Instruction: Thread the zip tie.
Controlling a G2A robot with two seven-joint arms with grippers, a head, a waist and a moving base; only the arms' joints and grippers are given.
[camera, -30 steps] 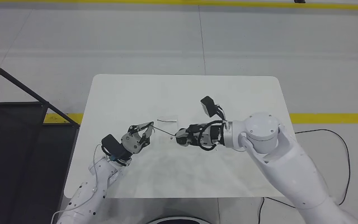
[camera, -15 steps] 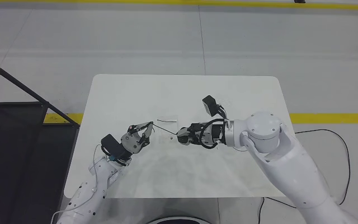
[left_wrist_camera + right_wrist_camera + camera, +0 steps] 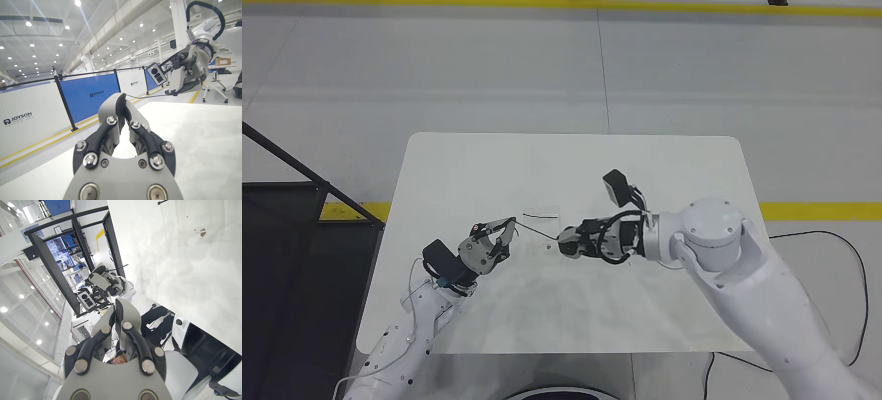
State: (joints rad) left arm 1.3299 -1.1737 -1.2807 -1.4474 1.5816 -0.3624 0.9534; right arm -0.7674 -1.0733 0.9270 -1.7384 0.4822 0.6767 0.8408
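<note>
I am seeing a second zip tie lying flat on the white table, just beyond the 2 grippers on the far side and touching neither. Nothing is standing in the gap between them. The zip tie is hanging above the tabletop near the middle of the table, running as 1 thin black line from the left gripper to the right gripper. I am reading the left gripper's fingers as pressed together, pinching 1 end of the strap at their tips. The right gripper's fingers are likewise closed tight on the other end. The left wrist view is giving me the strap side-on, sagging a little between the 2 sets of tips, with the tabletop lying below it. The right wrist view is giving me a small brown mark on the table surface, well apart from the strap. I cannot tell which end carries the head.
</note>
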